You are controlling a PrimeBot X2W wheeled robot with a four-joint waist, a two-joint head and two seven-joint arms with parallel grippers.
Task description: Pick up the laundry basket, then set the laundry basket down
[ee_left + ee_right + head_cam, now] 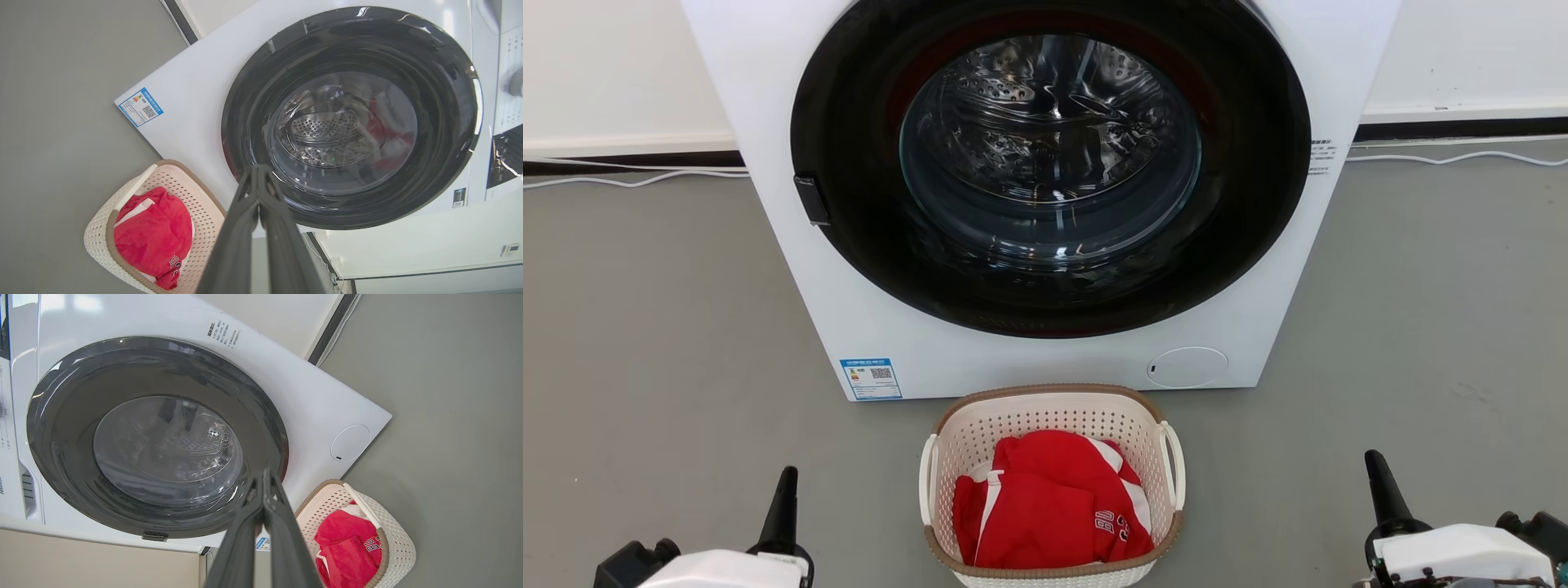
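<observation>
Close behind the laundry basket (1045,420) stands a white front-loading washer (1045,163).

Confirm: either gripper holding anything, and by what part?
Nothing held. Left gripper and right gripper are shut and empty, either side of the untouched laundry basket.

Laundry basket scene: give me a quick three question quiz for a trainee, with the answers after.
1. True or false: the laundry basket stands on the floor in front of the washer.
2. What lies in the basket? A: red garment. B: blue towel. C: nothing.
3. Fill in: the left gripper and the right gripper are both ____ (open or shut).
Key: 1 true; 2 A; 3 shut.
</observation>
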